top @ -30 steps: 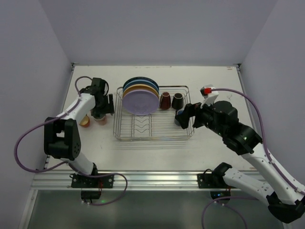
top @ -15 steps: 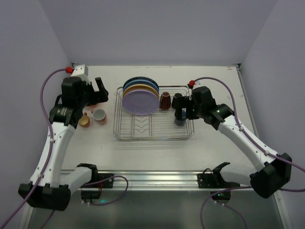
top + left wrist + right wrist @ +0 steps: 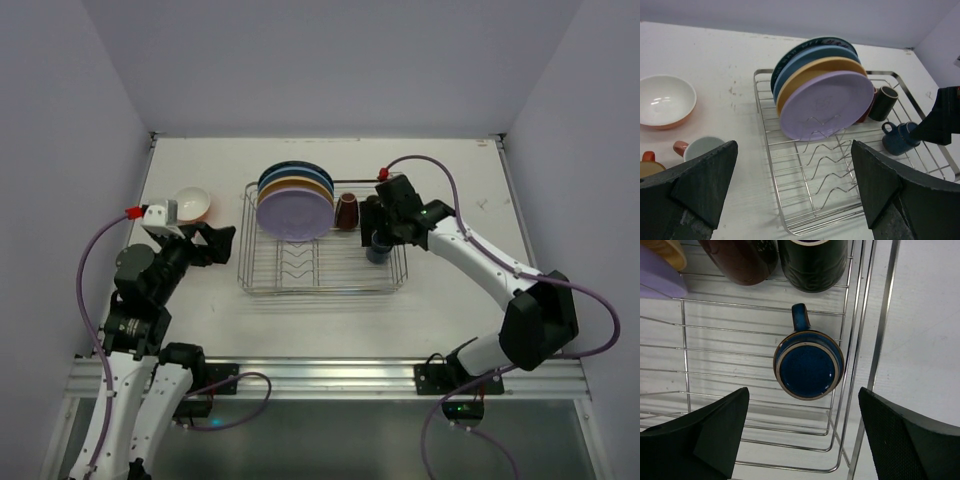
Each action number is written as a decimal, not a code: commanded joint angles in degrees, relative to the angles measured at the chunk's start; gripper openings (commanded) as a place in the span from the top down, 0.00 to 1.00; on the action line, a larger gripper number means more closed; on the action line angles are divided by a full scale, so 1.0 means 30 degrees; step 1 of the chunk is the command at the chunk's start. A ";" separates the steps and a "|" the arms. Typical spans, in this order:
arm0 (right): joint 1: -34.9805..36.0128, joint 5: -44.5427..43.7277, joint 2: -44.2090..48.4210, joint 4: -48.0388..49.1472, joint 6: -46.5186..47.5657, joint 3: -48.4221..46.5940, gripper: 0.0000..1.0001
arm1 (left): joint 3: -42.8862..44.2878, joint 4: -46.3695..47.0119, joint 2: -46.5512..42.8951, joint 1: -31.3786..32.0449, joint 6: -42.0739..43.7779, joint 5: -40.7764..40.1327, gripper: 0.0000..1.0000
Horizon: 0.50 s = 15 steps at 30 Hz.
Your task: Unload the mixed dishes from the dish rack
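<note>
- Seven pieces look to be left in the dish rack, four of them plates standing on edge in the dividers at its back left: the lavender plate in front, then the yellow plate, the blue plate and a dark-rimmed plate at the rear
- Three cups occupy the rack's right end, with the brown cup and the black cup side by side just beside the plates, and the blue cup on the wire floor near the right wall
- Three pieces are already out on the table to the rack's left: the orange bowl, white inside, sits upright and well apart from the rack, with the pink cup and the orange cup on its near side
- The right gripper hangs directly over the blue cup, jaws spread wide with one finger to either side and no contact visible, so that cup looks likely to be lifted next
- The left gripper is empty, jaws at full spread, poised over the table between the unloaded cups and the rack and facing the plates
- Roughly a third of the job appears done, with every plate yet to come out
</note>
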State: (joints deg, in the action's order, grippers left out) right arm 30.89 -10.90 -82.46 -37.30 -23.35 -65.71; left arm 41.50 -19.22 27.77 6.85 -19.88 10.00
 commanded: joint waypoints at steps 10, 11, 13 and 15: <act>0.0512 -0.1641 -0.2484 -0.0193 -0.0389 -0.1826 0.09 | -0.0502 -0.0154 -0.0321 0.1144 0.0386 -0.1546 0.00; 0.0541 -0.1758 -0.2602 -0.0223 -0.0389 -0.1884 0.09 | -0.0502 -0.0155 -0.0263 0.1173 0.0386 -0.1575 0.00; 0.0512 -0.1992 -0.2953 -0.0194 -0.0360 -0.1885 0.09 | -0.0473 -0.0184 -0.0116 0.1290 0.0415 -0.1518 0.00; 0.0512 -0.1645 -0.3246 -0.0077 -0.0331 -0.1943 0.09 | -0.0472 -0.0155 0.0030 0.1377 0.0474 -0.1487 0.00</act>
State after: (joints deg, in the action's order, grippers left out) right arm 32.36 -14.28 -91.13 -37.89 -23.64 -69.10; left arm 39.48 -20.53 27.16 10.33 -19.88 6.13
